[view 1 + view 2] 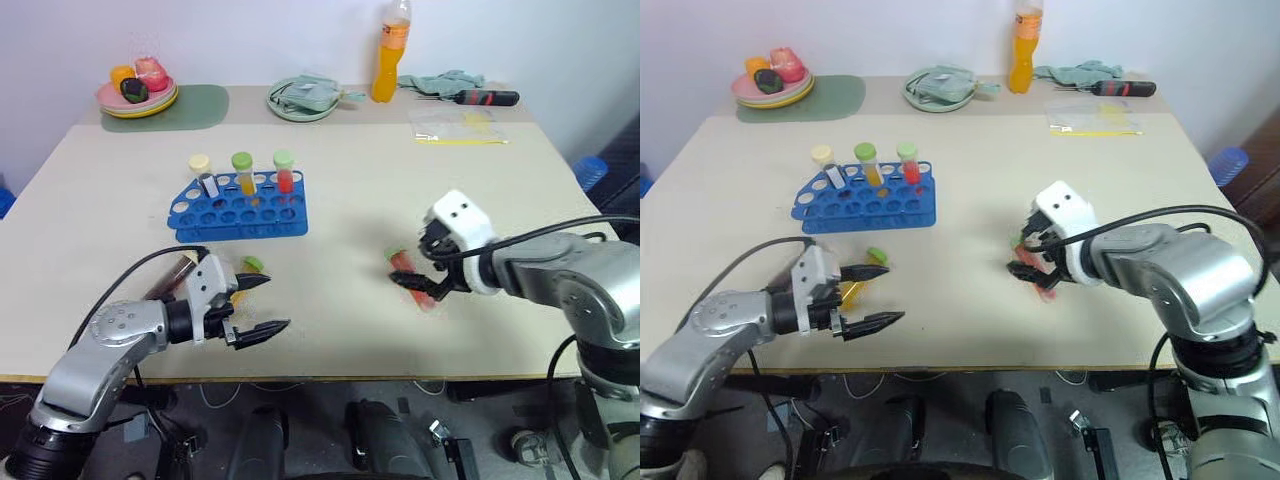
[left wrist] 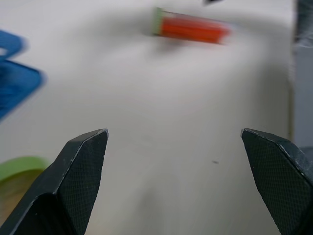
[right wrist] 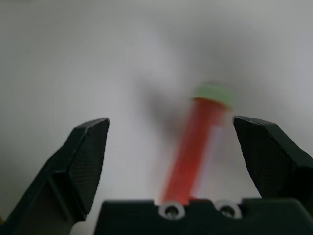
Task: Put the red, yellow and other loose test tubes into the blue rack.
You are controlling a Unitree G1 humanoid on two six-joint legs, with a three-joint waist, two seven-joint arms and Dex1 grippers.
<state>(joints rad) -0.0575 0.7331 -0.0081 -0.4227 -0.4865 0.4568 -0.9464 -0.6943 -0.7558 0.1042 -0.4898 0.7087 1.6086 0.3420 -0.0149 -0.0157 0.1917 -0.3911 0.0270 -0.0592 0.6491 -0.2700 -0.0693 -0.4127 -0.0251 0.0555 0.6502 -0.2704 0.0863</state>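
**Red tube under your right gripper, rack well off to the left**

Red liquid, green cap: that loose test tube (image 1: 410, 268) lies flat on the beige table (image 1: 350, 180), directly beneath your right gripper (image 1: 428, 283). The right gripper points steeply down over it with its two black fingers spread wide, one on each side of the tube. In the right wrist view the tube (image 3: 193, 152) runs lengthwise between the fingers, nearer one of them, cap end away from the wrist. Nothing is clamped; whether a fingertip touches the tube, you cannot tell.

Your left gripper (image 1: 260, 305) hovers low near the front edge of the table, fingers also wide apart and empty, pointing across toward the red tube (its wrist view shows that tube (image 2: 191, 29) lying well ahead of the fingertips). Just beside this gripper lies a second loose tube, yellow-orange with a green cap (image 1: 862, 278), close to the upper finger. A dark brownish tube (image 1: 172, 275) lies behind the left wrist, partly hidden by the arm and its cable.

The blue rack (image 1: 240, 207) sits farther back on the table, left of centre, well apart from both grippers. Three capped tubes stand upright in its back row: one pale-capped (image 1: 202, 172), one yellow with green cap (image 1: 243, 172), one red with green cap (image 1: 284, 170).
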